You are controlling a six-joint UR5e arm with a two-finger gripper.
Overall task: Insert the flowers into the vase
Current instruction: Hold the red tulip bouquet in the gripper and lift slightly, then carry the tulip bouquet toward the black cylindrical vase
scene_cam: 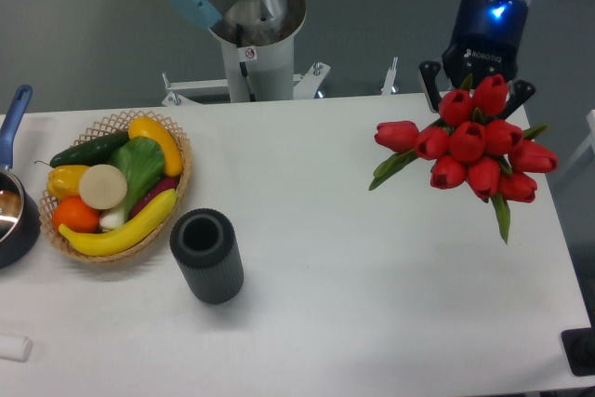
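Observation:
The flowers [469,146], a bunch of red tulip buds with green leaves, hang above the table's far right side. My gripper [476,90] sits just behind and above the buds and is shut on the stems, which the buds hide. Far to the left, near the table's front, stands the vase [206,255], a dark ribbed cylinder, upright with its round mouth open and nothing in it.
A wicker basket [177,194] with fruit and vegetables sits left of the vase, almost touching it. A dark pot with a blue handle [13,118] is at the left edge. The arm's base column [251,44] rises behind the table. A small white object [14,348] lies at the front left.

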